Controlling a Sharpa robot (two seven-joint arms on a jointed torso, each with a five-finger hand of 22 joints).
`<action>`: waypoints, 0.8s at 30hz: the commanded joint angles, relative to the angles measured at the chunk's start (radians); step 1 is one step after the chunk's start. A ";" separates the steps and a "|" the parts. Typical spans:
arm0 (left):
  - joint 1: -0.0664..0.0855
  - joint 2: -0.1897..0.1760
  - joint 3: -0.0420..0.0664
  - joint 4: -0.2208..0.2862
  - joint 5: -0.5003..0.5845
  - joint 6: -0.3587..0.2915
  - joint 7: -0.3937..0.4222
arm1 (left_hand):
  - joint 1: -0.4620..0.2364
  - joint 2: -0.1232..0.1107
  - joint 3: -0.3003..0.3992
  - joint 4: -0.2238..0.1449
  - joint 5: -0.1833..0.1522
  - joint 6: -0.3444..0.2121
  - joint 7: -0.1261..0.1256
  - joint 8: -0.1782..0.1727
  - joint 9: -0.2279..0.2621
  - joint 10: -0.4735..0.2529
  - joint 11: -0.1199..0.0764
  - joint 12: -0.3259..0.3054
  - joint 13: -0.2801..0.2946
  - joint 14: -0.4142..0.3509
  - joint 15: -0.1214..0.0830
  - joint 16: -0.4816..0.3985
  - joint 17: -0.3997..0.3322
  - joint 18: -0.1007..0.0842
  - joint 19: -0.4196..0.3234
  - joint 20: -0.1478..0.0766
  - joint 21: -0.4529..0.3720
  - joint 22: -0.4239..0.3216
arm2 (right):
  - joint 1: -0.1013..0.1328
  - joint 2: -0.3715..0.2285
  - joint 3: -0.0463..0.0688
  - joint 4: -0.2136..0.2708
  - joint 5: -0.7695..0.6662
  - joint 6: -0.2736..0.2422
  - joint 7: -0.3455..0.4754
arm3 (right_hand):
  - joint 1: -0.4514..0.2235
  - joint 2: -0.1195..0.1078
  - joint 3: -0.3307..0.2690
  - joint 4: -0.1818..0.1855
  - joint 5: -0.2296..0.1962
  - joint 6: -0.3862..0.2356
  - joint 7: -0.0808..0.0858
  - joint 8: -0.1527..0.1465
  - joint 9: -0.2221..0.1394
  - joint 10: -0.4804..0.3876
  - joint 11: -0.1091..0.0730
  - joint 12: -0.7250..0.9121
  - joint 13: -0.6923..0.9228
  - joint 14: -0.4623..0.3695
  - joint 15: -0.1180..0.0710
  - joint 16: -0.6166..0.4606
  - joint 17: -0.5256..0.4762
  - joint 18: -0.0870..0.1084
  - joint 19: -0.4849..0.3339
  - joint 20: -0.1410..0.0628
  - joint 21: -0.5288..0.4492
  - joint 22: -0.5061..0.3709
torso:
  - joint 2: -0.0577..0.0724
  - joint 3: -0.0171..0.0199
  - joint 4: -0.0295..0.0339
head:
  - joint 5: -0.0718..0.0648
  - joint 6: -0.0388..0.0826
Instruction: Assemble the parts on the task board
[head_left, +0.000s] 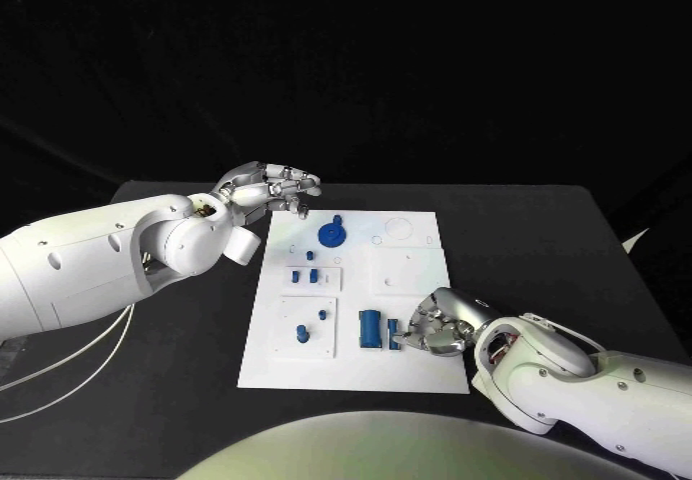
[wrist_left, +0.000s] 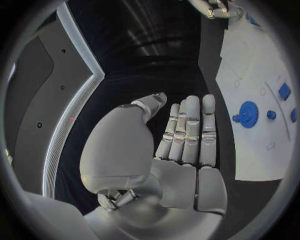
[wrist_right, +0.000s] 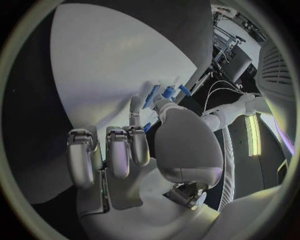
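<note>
Parts (head_left: 372, 329) lay blue on the task board (head_left: 408, 369) at mid-table. We saw the left hand (head_left: 274, 187) hovering at its far corner, fingers partly curled, holding nothing — the right hand (head_left: 438, 325) seemingly pinched one part (head_left: 394, 335).

- You have a black table (head_left: 548, 260) carrying everything.
- Directly on it, in the middle, lies the white task board (head_left: 411, 375), flat, its long side running away from the robot.
- White cables (head_left: 65, 365) trail across the table's left edge.
</note>
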 joint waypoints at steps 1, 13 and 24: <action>0.001 0.000 0.000 -0.001 0.003 0.002 0.008 | -0.007 -0.001 0.000 -0.005 -0.005 -0.006 0.001 0.004 0.001 -0.005 0.000 0.004 -0.001 -0.005 0.002 0.000 -0.002 0.017 0.010 0.000 -0.004 0.001 | 0.010 -0.015 0.003 0.021 0.000 -0.035 0.037 | -0.011 0.000 -0.014 0.001 -0.003 0.006 -0.003 -0.007 0.001 0.065 -0.006 -0.003 0.209 0.106 -0.006 0.006 0.263 -0.006 0.105 -0.005 0.001 0.262 | -0.002 -0.0006 -0.0011 | -0.002 0.000; -0.004 0.020 -0.017 -0.019 0.056 -0.091 0.089 | -0.018 -0.005 -0.008 0.000 -0.026 -0.008 0.001 0.006 0.002 0.004 -0.002 0.015 0.000 -0.014 0.002 -0.007 -0.006 0.017 0.006 0.001 -0.016 0.000 | 0.148 -0.044 0.006 -0.110 0.601 -0.135 0.536 | 0.123 0.027 -0.056 -0.014 0.086 -0.164 0.055 -0.055 0.049 -0.125 0.045 -0.347 0.004 0.046 0.037 -0.111 0.063 0.078 -0.084 0.033 -0.399 0.131 | -0.037 -0.0200 -0.0066 | -0.013 0.028; -0.038 0.130 -0.021 -0.174 0.206 -0.226 0.208 | -0.005 -0.007 -0.078 0.065 -0.034 -0.073 -0.004 -0.024 -0.015 -0.052 0.007 -0.075 -0.071 -0.186 0.061 -0.546 -0.174 0.017 -0.214 0.065 -0.359 -0.289 | 0.217 0.134 0.015 -0.522 1.218 0.064 0.846 | 0.251 -0.002 0.176 -0.090 0.160 -0.315 0.161 -0.111 -0.059 -0.580 0.167 -1.098 -0.661 -0.493 0.161 -0.834 -0.636 0.169 -0.554 0.153 -1.225 -0.277 | -0.076 -0.0185 -0.0109 | -0.021 0.161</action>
